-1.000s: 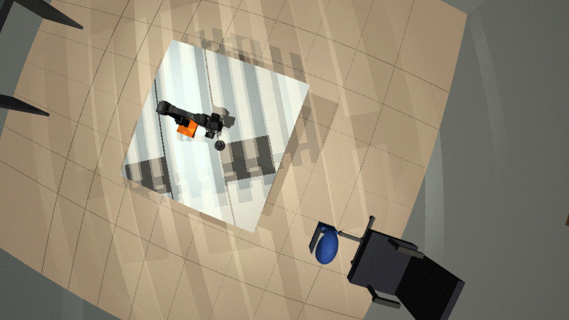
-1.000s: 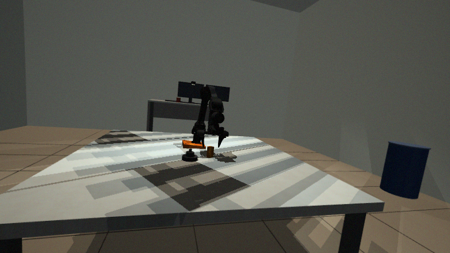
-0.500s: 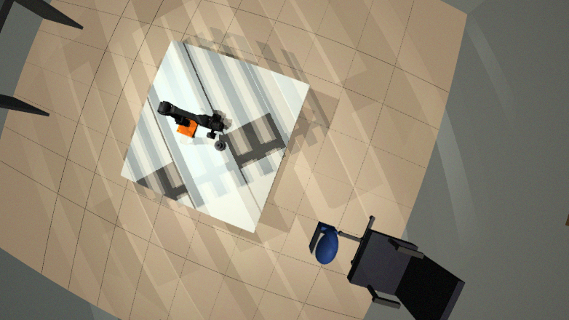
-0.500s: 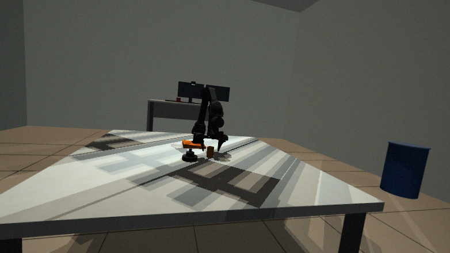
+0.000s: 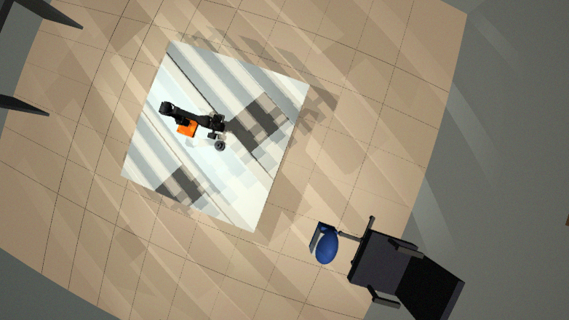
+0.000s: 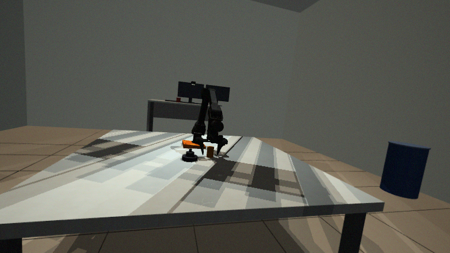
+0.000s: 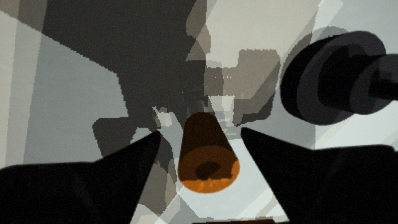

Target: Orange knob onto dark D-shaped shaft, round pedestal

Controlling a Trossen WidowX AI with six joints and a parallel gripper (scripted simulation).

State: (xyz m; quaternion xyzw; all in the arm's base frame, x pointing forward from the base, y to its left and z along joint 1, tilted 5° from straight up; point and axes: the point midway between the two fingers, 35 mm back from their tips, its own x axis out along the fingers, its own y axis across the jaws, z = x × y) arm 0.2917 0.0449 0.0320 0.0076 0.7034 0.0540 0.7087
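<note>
The orange knob (image 6: 210, 151) (image 7: 204, 140) stands upright on the table, with the dark hole in its top facing the wrist camera. My gripper (image 6: 210, 154) (image 7: 201, 133) is open, with a fingertip on either side of the knob and a gap on both sides. The fingertips are low, near the table. The dark round pedestal (image 5: 219, 145) (image 6: 189, 157) (image 7: 330, 80) stands beside the knob, to the right in the wrist view. Its shaft (image 6: 190, 150) (image 7: 384, 89) points up and carries nothing. The shaft's flat side cannot be made out. In the top view the arm hides the knob.
An orange block (image 5: 187, 128) (image 6: 190, 144) lies close to the arm's base, behind the pedestal in the exterior view. Its edge shows at the bottom of the wrist view. Striped shadows cross the table (image 5: 247, 211) (image 6: 94, 201). A blue bin (image 6: 404, 169) and a chair (image 5: 381, 262) stand off the table.
</note>
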